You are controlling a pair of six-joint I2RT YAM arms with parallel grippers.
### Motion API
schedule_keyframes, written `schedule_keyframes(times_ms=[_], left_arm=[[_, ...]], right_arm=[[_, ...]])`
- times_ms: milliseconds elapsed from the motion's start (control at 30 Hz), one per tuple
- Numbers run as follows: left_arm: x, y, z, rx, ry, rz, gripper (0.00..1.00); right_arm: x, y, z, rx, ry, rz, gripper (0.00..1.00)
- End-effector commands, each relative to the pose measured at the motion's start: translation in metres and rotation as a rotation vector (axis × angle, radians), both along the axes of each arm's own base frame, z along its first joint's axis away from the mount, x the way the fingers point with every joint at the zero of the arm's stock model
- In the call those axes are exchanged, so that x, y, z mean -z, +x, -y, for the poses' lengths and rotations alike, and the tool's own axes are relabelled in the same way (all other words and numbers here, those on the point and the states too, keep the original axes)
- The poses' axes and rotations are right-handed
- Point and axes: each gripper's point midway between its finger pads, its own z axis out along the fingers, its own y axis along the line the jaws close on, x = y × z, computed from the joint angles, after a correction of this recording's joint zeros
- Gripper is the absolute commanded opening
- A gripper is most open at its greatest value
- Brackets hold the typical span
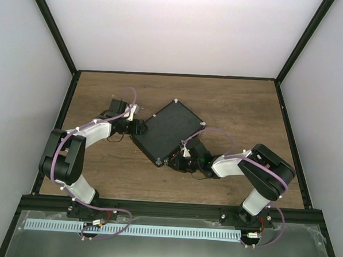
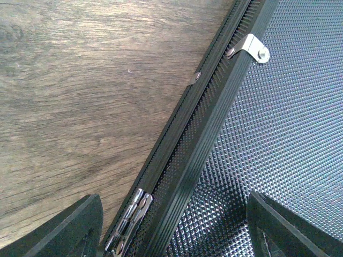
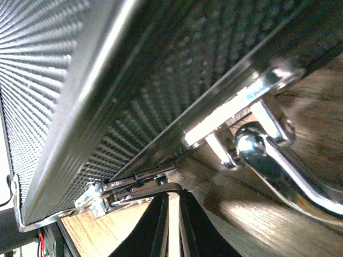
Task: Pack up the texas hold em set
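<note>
Well, your case [image 1: 170, 132] lies shut and flat mid-table [image 1: 247, 109], turned diagonal on the wood-grain top. Lid's black w/ a fine dimpled texture, ribbed edge strips, a shiny metal corner bracket [image 2: 252, 47] and hinge [image 2: 131, 217]. Chrome handle [image 3: 273, 158] curves off the front edge. Left gripper [image 1: 138, 127]: fingers spread, straddling the hinge side, gripping nothing. Right gripper [image 1: 184, 158]: fingers pressed together just beneath a latch [image 3: 123, 187].

The case [image 1: 170, 133] lies flat and shut, turned diagonally, mid-table [image 1: 242, 103]; black, dimpled skin; silver corners [image 2: 252, 48]; a hinge [image 2: 131, 217] on its left edge (handle [image 3: 278, 166] and latch [image 3: 123, 187] on the opposite side).
</note>
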Motion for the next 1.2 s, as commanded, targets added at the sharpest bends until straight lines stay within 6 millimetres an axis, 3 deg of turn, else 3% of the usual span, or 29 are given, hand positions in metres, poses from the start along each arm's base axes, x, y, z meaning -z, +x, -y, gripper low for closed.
schedule_keyframes(times_ms=[0, 267, 400, 500, 667, 800, 933, 1067, 1167], left_arm=[[0.015, -0.053, 0.032, 0.106, -0.087, -0.164, 0.74], [0.015, -0.062, 0.031, 0.099, -0.082, -0.166, 0.74], [0.009, -0.058, 0.025, 0.070, -0.055, -0.130, 0.75], [-0.005, -0.047, 0.017, 0.022, -0.020, -0.063, 0.80], [-0.050, -0.029, 0.000, -0.077, 0.007, 0.119, 0.91], [-0.086, -0.021, 0.002, -0.060, -0.001, 0.236, 0.92], [-0.107, -0.006, 0.013, -0.028, -0.013, 0.284, 0.93], [-0.107, 0.030, 0.010, -0.083, 0.043, 0.283, 0.98], [-0.094, 0.064, -0.012, -0.176, 0.041, 0.274, 1.00]], right_arm=[[0.037, 0.007, 0.018, 0.075, -0.141, -0.026, 0.05], [0.036, 0.014, 0.011, 0.094, -0.115, -0.022, 0.04], [0.032, 0.014, 0.013, 0.096, -0.122, -0.008, 0.05], [0.024, 0.014, 0.021, 0.097, -0.142, 0.026, 0.10], [-0.005, 0.010, 0.043, 0.090, -0.184, 0.144, 0.28], [-0.043, 0.016, 0.057, 0.073, -0.218, 0.279, 0.55], [-0.089, 0.042, 0.061, 0.056, -0.207, 0.401, 0.80], [-0.117, 0.093, 0.073, 0.106, -0.196, 0.469, 0.90], [-0.123, 0.137, 0.098, 0.188, -0.204, 0.506, 0.93]])
